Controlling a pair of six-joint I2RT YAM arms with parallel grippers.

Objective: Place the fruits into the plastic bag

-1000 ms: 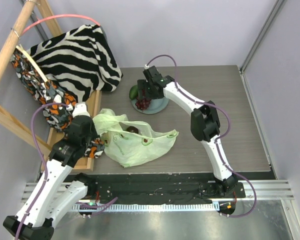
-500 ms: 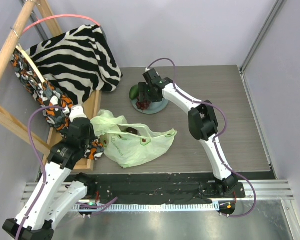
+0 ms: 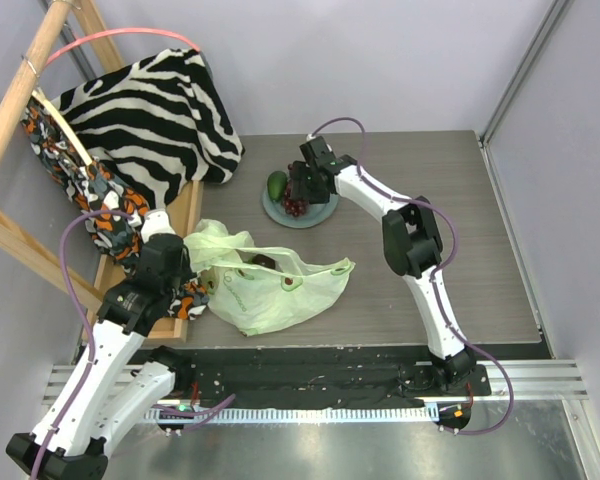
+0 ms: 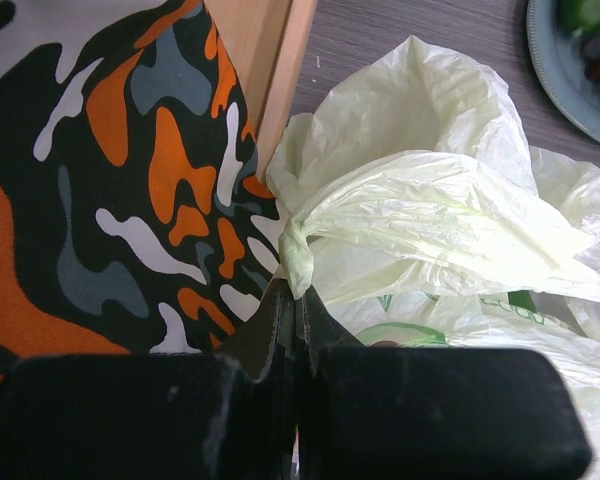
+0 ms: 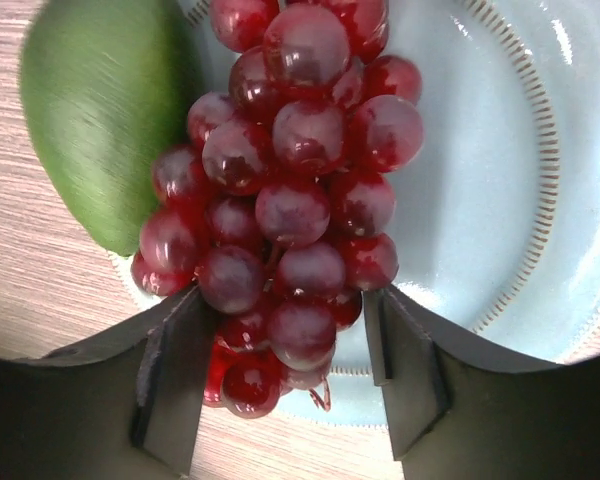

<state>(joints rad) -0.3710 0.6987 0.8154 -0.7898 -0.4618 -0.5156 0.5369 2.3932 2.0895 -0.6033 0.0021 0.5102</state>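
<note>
The right hand (image 5: 285, 300), fingers (image 5: 170, 380) spread open, straddles the grape bunch (image 5: 280, 200) on the plate (image 5: 480, 150) beside the avocado (image 5: 100, 110).

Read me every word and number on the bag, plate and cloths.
No words or numbers can be read.
The plastic bag has only avocado pictures; green marks beside them are too crumpled to read.
The plate has a ring of dashes, no writing.
The zebra cloth and orange-patterned cloth: patterns only.
</note>
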